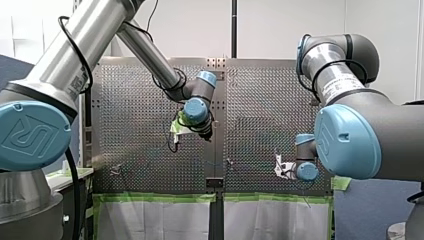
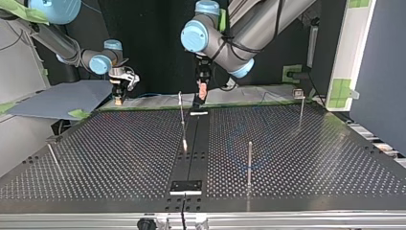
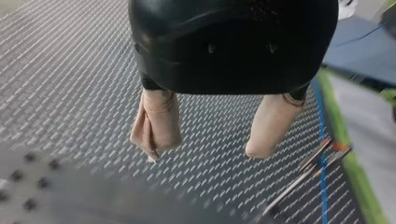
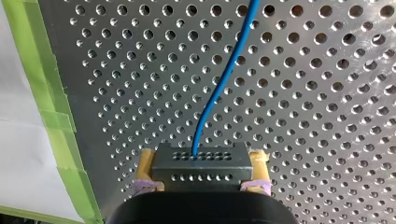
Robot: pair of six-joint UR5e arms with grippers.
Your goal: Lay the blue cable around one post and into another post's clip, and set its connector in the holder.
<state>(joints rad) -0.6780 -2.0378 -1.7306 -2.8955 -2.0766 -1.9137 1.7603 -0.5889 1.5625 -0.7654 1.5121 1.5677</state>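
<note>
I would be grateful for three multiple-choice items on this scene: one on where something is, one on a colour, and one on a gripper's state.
1. Where is the grey connector?
A) lying loose, ungripped
B) between my right gripper's fingers
C) out of every view

2. What colour is the tape along the table's edge?
A) red
B) white
C) green

3. How is my left gripper?
A) open, nothing between its fingers
B) shut tight, empty
C) shut on the connector

Answers:
1 B: the right wrist view shows yellow pads clamped on either side of it.
2 C: a green strip runs beside the perforated plate.
3 A: the left wrist view shows its beige fingers apart over bare table.
</note>
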